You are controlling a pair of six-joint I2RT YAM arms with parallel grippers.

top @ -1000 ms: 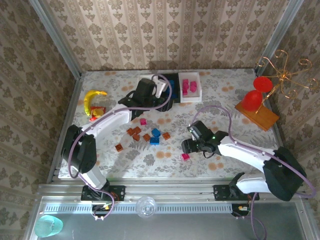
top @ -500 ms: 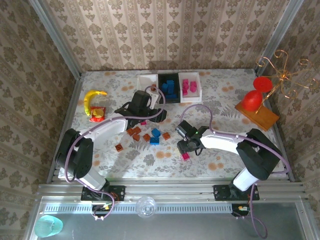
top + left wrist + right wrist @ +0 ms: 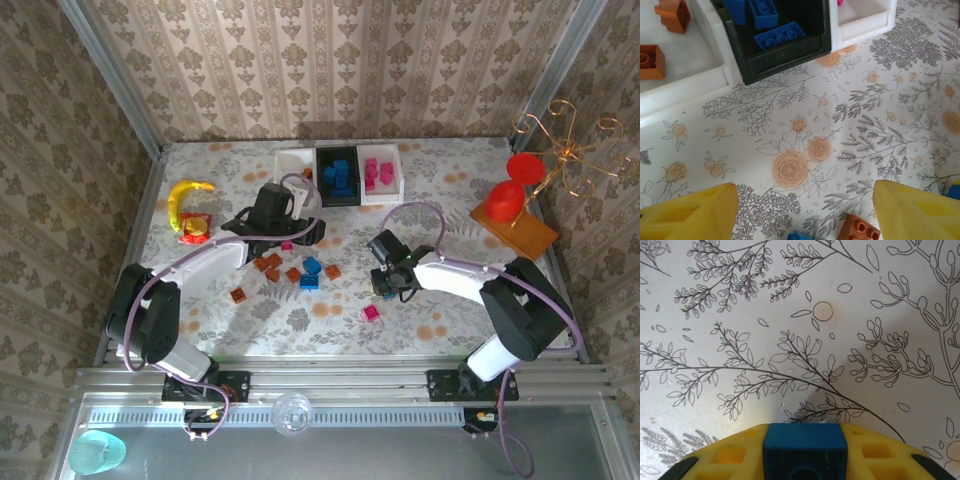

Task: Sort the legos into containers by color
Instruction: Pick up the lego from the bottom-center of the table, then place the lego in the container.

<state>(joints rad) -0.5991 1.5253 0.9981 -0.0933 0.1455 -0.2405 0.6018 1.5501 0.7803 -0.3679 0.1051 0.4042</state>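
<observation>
My right gripper (image 3: 386, 274) (image 3: 805, 460) is shut on a blue lego (image 3: 805, 442) just above the flowered table, right of the loose pile. My left gripper (image 3: 288, 231) (image 3: 805, 212) hangs open between the containers and the pile, nothing between its fingers. Loose legos lie mid-table: brown ones (image 3: 270, 266), blue ones (image 3: 310, 270), a pink one (image 3: 371, 313). One brown lego (image 3: 858, 230) lies near the right finger. At the back, the left white tray (image 3: 285, 158) (image 3: 685, 87) holds brown legos, the black tray (image 3: 320, 178) (image 3: 785, 57) blue, the right white tray (image 3: 392, 190) (image 3: 865, 25) pink.
A yellow banana (image 3: 185, 195) and a red-and-yellow toy (image 3: 195, 228) lie at the left. An orange board (image 3: 520, 232) with a red object and a gold wire stand (image 3: 570, 150) occupy the back right. Metal rails edge the table.
My right gripper came down and shut on the blue lego. My left gripper pulled back from the trays toward the pile, still open.
</observation>
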